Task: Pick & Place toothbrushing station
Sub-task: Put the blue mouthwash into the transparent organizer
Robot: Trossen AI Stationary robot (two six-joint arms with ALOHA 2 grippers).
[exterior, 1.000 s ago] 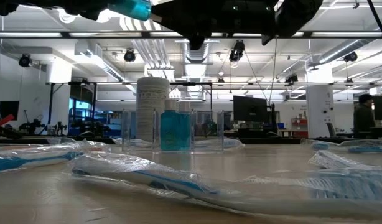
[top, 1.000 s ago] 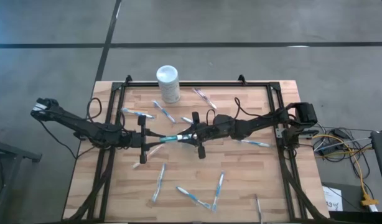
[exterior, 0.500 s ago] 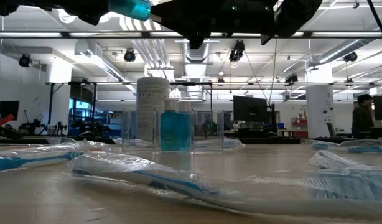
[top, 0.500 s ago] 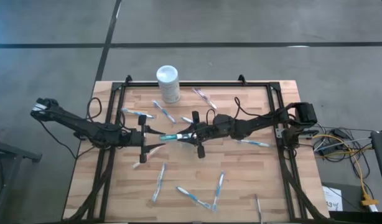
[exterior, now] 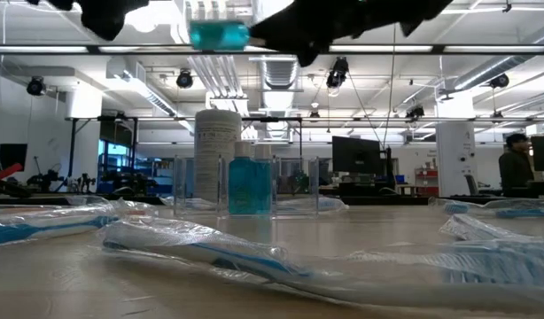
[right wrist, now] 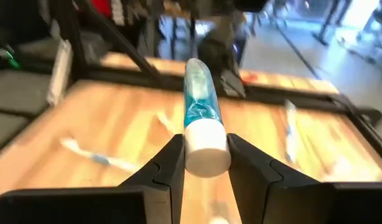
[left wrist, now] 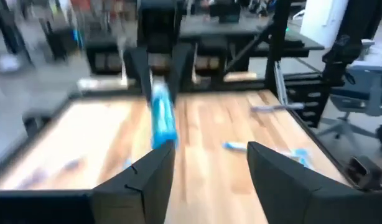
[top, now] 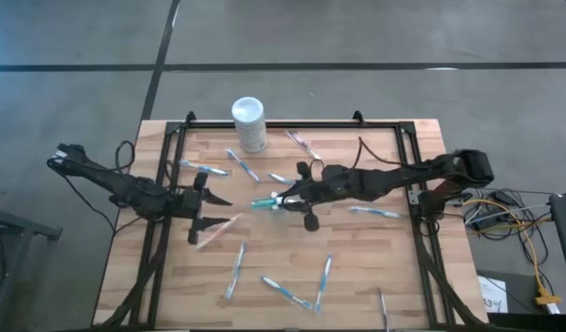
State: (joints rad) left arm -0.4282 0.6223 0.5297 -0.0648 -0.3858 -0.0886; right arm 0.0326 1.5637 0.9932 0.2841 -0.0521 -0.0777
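Note:
My right gripper [top: 281, 198] is over the middle of the table, shut on a blue tube with a white cap [top: 265, 201]; the tube also shows in the right wrist view [right wrist: 198, 106] and at the top of the low view [exterior: 219, 34]. My left gripper [top: 212, 205] is open and empty, a short way to the left of the tube's free end, facing it [left wrist: 161, 118]. The see-through holder [exterior: 245, 186] stands on the table in front of the white canister [exterior: 217, 151]; something blue shows in or behind it. The canister stands at the far edge [top: 249, 123]. My right gripper pinches the tube at its white-cap end [right wrist: 206, 149] between its two fingers. The fingers come level from the table's right and lie along the tube. The tube sticks out past the fingertips toward my left gripper, roughly level and lifted clear of the table.
Several wrapped toothbrushes lie scattered over the wooden table, at the near side [top: 237, 267] [top: 324, 277], at the far side [top: 301, 143] and close to the low camera [exterior: 210, 252]. A black frame [top: 265, 124] runs round the table. A person [exterior: 518, 164] stands in the room behind.
My left gripper has opened, let go of the tube's free end and drawn back toward the table's left edge. My right gripper has kept its hold, and the tube has shifted a little toward the right, still clear of the table.

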